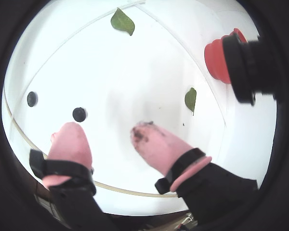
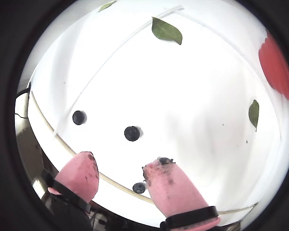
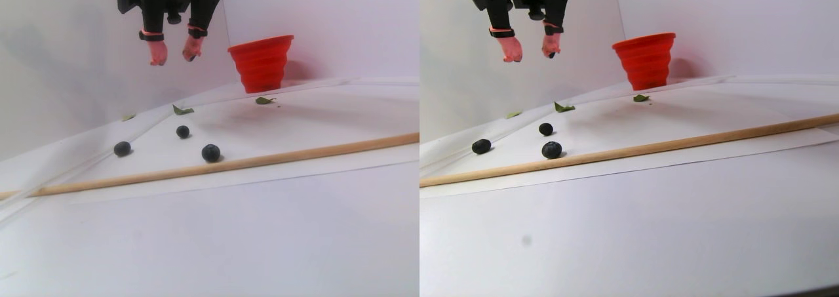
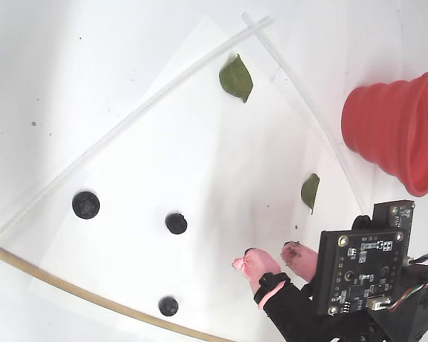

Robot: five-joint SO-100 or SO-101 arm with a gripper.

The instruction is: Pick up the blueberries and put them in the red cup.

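Observation:
Three blueberries lie on the white sheet: in the fixed view one at the left (image 4: pixel 85 204), one in the middle (image 4: pixel 175 223) and one near the wooden stick (image 4: pixel 168 306). They also show in a wrist view (image 2: pixel 78 117) (image 2: pixel 132 133) (image 2: pixel 139 187). The red cup (image 4: pixel 396 128) stands at the far right, also in the stereo pair view (image 3: pixel 261 63). My gripper (image 4: pixel 267 255) is open and empty, its pink fingertips (image 2: pixel 86 161) stained dark. It hangs high above the sheet (image 3: pixel 174 56), between the berries and the cup, touching nothing.
A thin wooden stick (image 4: pixel 93 303) lies along the sheet's near edge. Two white tubes (image 4: pixel 128 121) border the sheet's far sides. Two green leaves lie on the sheet, one at the back (image 4: pixel 235 78) and one near the cup (image 4: pixel 310 191).

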